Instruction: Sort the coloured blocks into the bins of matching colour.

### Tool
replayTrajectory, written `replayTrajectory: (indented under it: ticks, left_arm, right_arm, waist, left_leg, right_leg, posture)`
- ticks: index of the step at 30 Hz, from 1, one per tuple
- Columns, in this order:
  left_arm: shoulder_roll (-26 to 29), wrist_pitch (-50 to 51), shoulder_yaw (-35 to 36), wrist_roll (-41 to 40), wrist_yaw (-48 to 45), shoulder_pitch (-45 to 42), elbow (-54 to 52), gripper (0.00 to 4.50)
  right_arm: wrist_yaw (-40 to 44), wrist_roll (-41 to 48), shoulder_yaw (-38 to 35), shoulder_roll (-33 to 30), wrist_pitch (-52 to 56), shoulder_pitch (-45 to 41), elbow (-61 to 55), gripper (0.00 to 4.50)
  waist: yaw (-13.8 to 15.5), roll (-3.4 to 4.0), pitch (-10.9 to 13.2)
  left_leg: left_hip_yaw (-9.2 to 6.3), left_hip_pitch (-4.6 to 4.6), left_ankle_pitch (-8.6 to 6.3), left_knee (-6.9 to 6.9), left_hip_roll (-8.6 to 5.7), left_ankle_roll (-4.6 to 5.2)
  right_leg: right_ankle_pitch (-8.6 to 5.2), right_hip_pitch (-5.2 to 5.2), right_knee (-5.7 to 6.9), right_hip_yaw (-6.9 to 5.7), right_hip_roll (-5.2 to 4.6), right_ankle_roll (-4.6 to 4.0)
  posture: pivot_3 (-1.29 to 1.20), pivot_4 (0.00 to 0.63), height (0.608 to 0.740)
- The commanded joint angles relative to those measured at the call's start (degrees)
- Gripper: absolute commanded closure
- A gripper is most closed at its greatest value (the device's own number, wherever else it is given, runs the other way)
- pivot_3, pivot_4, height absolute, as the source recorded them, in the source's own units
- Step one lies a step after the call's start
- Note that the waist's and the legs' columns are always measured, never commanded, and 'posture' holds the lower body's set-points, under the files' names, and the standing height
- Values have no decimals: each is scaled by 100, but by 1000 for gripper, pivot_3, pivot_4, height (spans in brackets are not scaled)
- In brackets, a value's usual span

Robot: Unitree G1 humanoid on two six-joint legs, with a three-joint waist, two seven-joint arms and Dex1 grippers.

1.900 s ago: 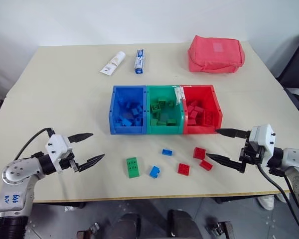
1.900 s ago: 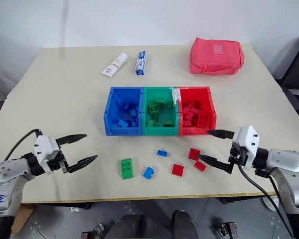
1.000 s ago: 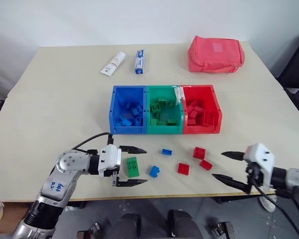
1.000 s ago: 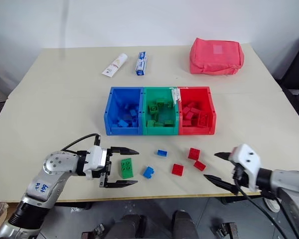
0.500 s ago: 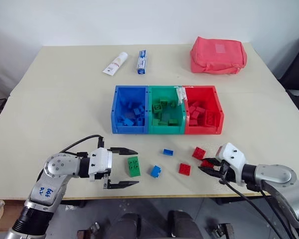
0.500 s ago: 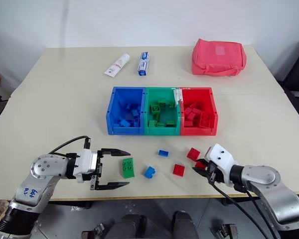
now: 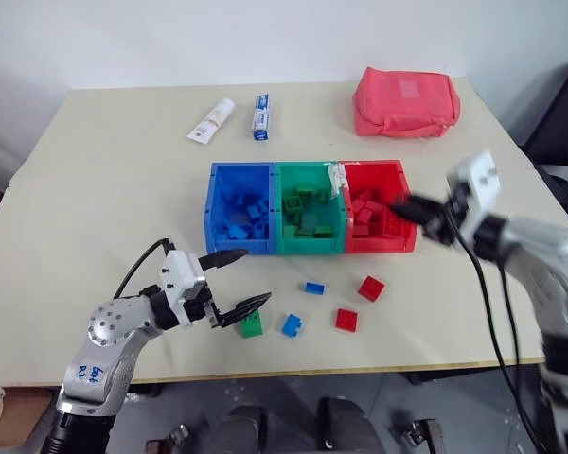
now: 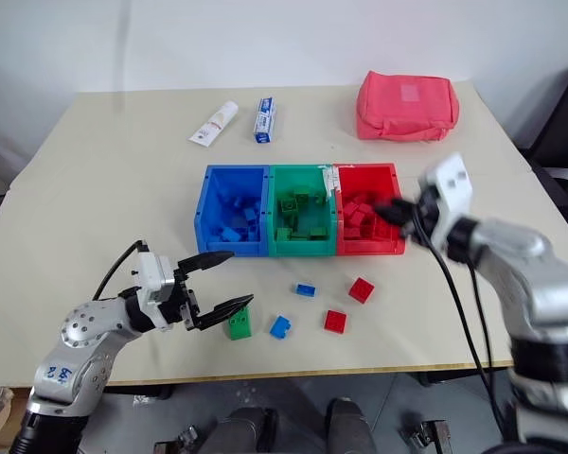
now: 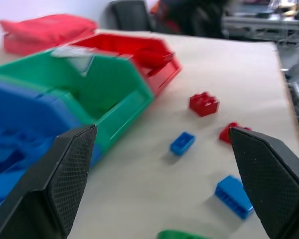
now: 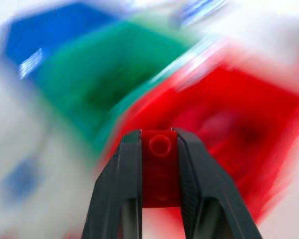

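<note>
Your right gripper [image 10: 159, 174] is clamped on a red block [image 10: 160, 172], raised over the red bin [image 7: 405, 184]. Your left gripper [image 7: 237, 280] hangs wide open, empty, just beside the green block [image 7: 251, 325]. Two red and two blue blocks lie loose on the table [image 7: 114, 189].

A robot test room, office-like in its furnishing.
A plain beige tabletop [image 7: 123, 189] stands against a bare white wall [image 7: 265, 38], a black office chair [image 7: 563, 123] beside it, cluttered desks blurred behind.
</note>
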Motion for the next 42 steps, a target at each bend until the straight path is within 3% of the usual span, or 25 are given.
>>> replayTrajectory:
  ticks: [1,7,13,18,22,26,32,37,42]
  left_arm:
    - [76,-35,134,32,100,63,-217,0]
    - [155,-108,194,107,141,71,-225,0]
    - [660,-513,363,197,-410,8,286,0]
    - [917,-991,4,275,-1212,-172,656,0]
    - [857,-1134,-345,311,-1600,-432,846,0]
    - [736,-1235,-579,375,-1741,-631,1011,0]
    - [629,-1323,-660,444,-1739,-729,1118,0]
    - [586,-1343,-606,467,-1642,-671,1100,0]
    - [613,-1312,-487,465,-1507,-572,1015,0]
  right_arm:
    - [-540,-564,157,221,-303,-437,892,3915]
    - [-384,-790,233,465,-930,-823,1453,1994]
    - [580,-329,-170,62,-1196,39,638,38]
    - [1844,284,-831,-511,-1723,1646,-341,38]
    - [2687,39,-1274,-1032,-2535,3136,-665,38]
    - [2909,-3,-1593,-1308,-2640,4027,-647,38]
    - [2521,103,-1227,-1152,-2186,4019,-1011,38]
    - [1763,-98,-76,-875,-953,3267,-1255,38]
    - [1545,-535,706,-717,-753,2695,-861,38]
  waist:
    - [49,0,0]
    - [77,0,0]
    - [68,1,-1]
    - [145,2,0]
    - [149,4,0]
    - [133,4,0]
    - [62,9,-3]
    - [71,9,-3]
    - [140,9,-3]
  left_leg:
    - [-8,-5,0,-1,1,-1]
    - [4,-64,-1,3,-28,14]
    - [-9,-93,0,21,-22,14]
    - [-6,-92,0,30,-24,16]
    - [1,-89,2,49,-23,20]
    - [4,-84,5,60,-25,24]
    - [15,-73,5,55,-17,22]
    - [8,-74,5,57,-19,20]
    - [3,-86,5,61,-24,21]
  right_leg:
    - [-1,0,-2,0,-1,-1]
    - [2,-73,16,-16,-16,4]
    - [5,-83,8,-27,-15,9]
    - [6,-74,4,-23,-16,10]
    - [11,-63,5,-19,-16,20]
    - [16,-54,9,-13,-15,24]
    - [20,-57,17,-8,-11,24]
    - [20,-57,16,-5,-14,24]
    - [20,-65,13,-5,-18,24]
  posture:
    - [0,150,740]
    - [0,150,740]
    - [0,150,740]
    - [0,150,740]
    - [0,150,740]
    - [0,150,740]
    - [0,150,740]
    - [0,150,740]
    - [0,150,740]
